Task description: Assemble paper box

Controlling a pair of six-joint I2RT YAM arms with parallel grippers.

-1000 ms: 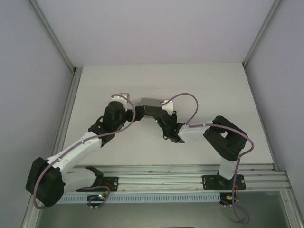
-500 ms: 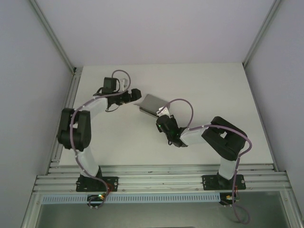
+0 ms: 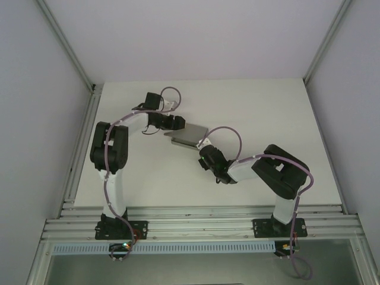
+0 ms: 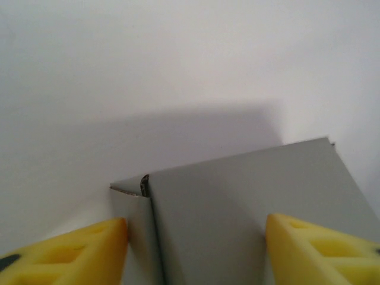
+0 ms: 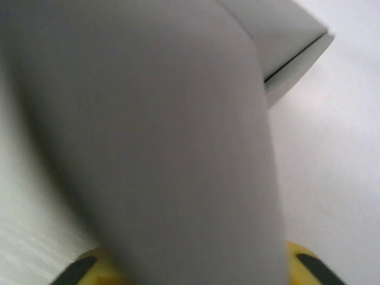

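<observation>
So right now the paper box point(image 3: 189, 135) is sitting mid-bench point(image 3: 267, 113), squeezed in between my two arms, with one end looking propped a little off the surface. The right gripper point(image 3: 202, 148) is at the near end. In its wrist view the grey card is right up against the lens and blurred, and it covers the gap between the yellow fingertips point(image 5: 89, 270), so I honestly can't tell whether it's pinching the card or has let go. My guess is it's there to steady the box while the other side gets worked.

The left gripper point(image 4: 196, 228) comes in from the far-left end with its jaws apart. One yellow finger point(image 4: 77, 249) is just beside a small side flap and the other sits over the wide panel, so the folded corner lies between them. It looks lined up to nip that fold, but it's not clamped yet as far as I can see.

Versus half a second back, the left gripper was off to the left, clear of the box. Now it has swung right up to it, and the box lies flatter. A full second back that arm was stretched out low; now its elbow is folded up.
</observation>
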